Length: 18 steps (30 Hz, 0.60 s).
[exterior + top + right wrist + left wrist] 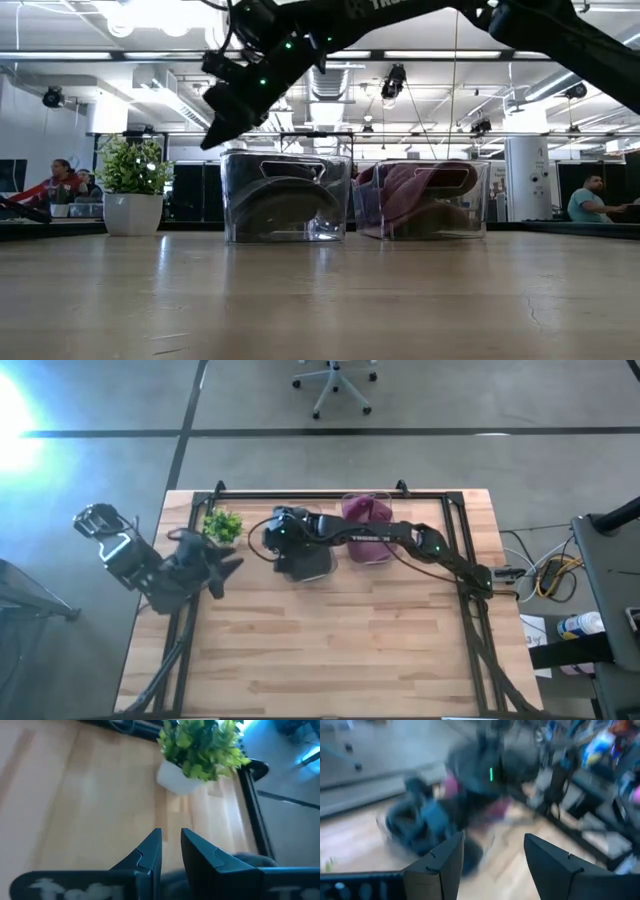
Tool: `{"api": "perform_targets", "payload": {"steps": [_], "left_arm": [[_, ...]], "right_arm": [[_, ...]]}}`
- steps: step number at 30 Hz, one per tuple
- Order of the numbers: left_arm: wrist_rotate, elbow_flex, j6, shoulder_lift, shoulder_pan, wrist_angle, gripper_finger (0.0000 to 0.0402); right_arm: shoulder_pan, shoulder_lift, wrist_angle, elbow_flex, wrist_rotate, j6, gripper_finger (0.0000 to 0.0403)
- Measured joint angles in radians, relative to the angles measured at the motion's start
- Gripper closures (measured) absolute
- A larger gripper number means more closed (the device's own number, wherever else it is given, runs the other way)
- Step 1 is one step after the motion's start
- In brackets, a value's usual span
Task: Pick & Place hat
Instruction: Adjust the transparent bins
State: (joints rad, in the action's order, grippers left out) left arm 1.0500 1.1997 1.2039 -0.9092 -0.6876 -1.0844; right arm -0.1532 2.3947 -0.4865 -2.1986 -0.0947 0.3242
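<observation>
A dark hat (285, 205) lies inside the left of two clear bins (305, 560) at the table's far side. A pink hat (415, 195) fills the right bin (367, 525). My right gripper (268, 538) hovers above the dark hat's bin on its left side, over the table near the potted plant. In its wrist view (171, 845) the fingers are shut, with only a narrow slit between them and nothing in it. My left gripper (225, 570) moves open at the table's left edge. Its wrist view (492, 840) looks toward the bins.
A small potted plant (222, 525) stands at the far left of the table, left of the bins, also seen in the low view (132, 190). The table's near half (330, 650) is bare wood. A black frame (460, 530) runs along the table's edges. People sit in the room behind.
</observation>
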Motion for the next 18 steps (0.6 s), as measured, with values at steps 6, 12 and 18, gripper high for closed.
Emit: {"api": "perform_targets", "payload": {"steps": [6, 12, 18], "left_arm": [[0.132, 0.099, -0.111, -0.001, -0.001, 0.006, 0.0200], [0.160, 0.110, -0.137, -0.001, -0.001, 0.020, 0.0200], [0.161, 0.104, -0.133, -0.025, 0.000, 0.021, 0.0200]], "right_arm": [[0.000, 0.048, 0.004, -0.001, 0.036, -0.059, 0.0335], [0.000, 0.066, -0.086, -0.001, -0.010, -0.064, 0.0335], [-0.029, 0.066, -0.111, -0.007, -0.125, -0.146, 0.0335]]}}
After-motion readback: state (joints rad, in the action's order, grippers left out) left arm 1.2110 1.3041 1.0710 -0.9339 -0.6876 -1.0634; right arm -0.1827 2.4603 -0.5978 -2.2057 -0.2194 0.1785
